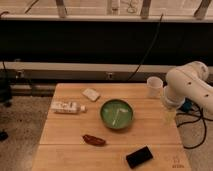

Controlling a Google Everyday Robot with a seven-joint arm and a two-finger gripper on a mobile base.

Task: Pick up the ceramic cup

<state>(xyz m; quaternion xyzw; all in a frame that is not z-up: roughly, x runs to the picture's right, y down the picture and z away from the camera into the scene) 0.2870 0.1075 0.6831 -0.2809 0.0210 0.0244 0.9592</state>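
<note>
The ceramic cup (154, 86) is small, plain and white. It stands upright at the far right corner of the wooden table (65, 137). My white arm (189, 84) comes in from the right, just beside the cup. My gripper (169, 115) hangs down from the arm over the table's right edge, in front of the cup and apart from it, right of the green bowl (116, 113). Nothing shows in it.
The green bowl holds a pale utensil. A white bottle (67, 107) lies at the left and a white packet (91, 94) behind it. A red object (94, 140) and a black object (139, 156) lie near the front. Black cables hang at the right.
</note>
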